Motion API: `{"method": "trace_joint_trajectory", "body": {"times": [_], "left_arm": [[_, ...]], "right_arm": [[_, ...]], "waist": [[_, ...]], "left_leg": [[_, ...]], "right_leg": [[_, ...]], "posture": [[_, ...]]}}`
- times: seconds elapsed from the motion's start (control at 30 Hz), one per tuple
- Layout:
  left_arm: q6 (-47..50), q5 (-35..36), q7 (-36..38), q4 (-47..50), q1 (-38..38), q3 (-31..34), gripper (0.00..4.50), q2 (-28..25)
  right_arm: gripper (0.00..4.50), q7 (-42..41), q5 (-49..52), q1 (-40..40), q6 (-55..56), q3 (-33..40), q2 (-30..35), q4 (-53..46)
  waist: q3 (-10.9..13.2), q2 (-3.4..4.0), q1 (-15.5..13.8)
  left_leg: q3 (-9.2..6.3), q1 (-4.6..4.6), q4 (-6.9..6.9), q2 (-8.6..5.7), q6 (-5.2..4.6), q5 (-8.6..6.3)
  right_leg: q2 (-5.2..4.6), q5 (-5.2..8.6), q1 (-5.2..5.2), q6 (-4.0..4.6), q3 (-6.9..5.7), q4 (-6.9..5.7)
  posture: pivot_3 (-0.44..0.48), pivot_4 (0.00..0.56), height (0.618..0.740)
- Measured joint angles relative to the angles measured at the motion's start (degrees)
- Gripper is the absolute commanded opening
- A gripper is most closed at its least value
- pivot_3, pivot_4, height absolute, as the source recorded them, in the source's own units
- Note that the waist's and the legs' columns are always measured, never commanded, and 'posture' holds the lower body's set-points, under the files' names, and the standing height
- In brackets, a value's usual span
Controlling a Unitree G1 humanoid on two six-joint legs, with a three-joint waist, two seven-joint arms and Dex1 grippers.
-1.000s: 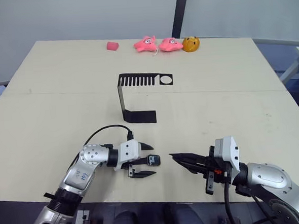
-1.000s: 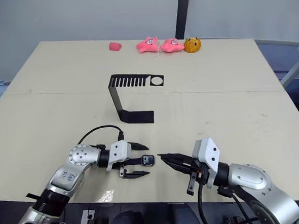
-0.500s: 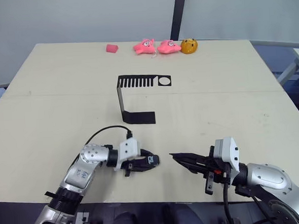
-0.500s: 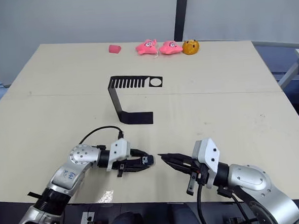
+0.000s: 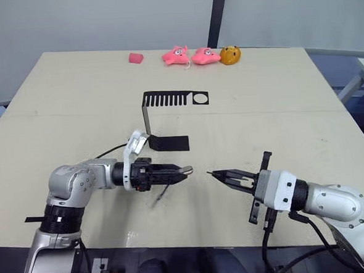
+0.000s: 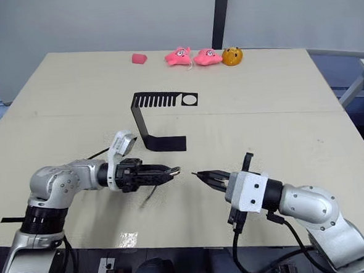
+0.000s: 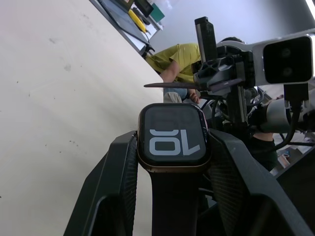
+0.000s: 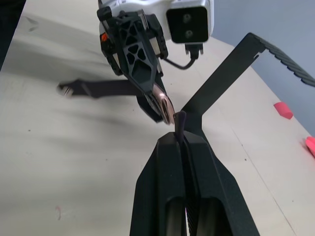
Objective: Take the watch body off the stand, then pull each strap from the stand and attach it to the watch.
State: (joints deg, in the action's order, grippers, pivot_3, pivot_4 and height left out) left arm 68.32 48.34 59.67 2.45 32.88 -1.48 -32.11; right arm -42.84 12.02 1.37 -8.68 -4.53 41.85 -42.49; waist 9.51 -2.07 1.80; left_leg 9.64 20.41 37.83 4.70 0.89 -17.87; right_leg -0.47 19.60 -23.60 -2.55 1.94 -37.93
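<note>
1. My left gripper [image 5: 183,172] is raised above the pale, matte tabletop [image 5: 280,118]. Its two black, ribbed fingers [image 7: 123,167] are pinching the watch body [image 7: 173,137], a rounded-square case with a metallic rim and a glossy black screen bearing white digits.
2. One strap [image 7: 172,206], a smooth dark band, is already joined to the watch body and runs back between those fingers.
3. The stand [image 5: 165,120], thin black sheet metal, rests on the tabletop beyond my left gripper: flat rectangular base, narrow upright, top plate with comb-like slots and a round hole.
4. My right gripper [image 5: 218,174] points toward the left one, tips near but apart. Its fingers are pressed together on the second strap [image 8: 180,122], whose narrow dark-purple end protrudes just beside the watch body's rim.
5. Four small objects in pink and orange [image 5: 183,55] line the tabletop's far edge.
</note>
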Motion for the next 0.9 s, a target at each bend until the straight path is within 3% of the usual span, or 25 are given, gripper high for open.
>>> {"method": "trace_joint_trajectory", "body": {"times": [0.9], "left_arm": [[3.14,0.73,-4.93,1.39,0.08,-0.12,1.58,2.13]], "right_arm": [[0.00,0.00,-6.71,2.09,1.57,-3.88,-3.36,4.61]], "waist": [[0.01,0.01,0.01]], "left_leg": [[0.01,0.00,0.01,0.00,0.02,-0.01]], "right_leg": [[-0.01,0.02,-0.01,0.04,0.01,-0.02]], "posture": [[0.000,0.150,0.740]]}}
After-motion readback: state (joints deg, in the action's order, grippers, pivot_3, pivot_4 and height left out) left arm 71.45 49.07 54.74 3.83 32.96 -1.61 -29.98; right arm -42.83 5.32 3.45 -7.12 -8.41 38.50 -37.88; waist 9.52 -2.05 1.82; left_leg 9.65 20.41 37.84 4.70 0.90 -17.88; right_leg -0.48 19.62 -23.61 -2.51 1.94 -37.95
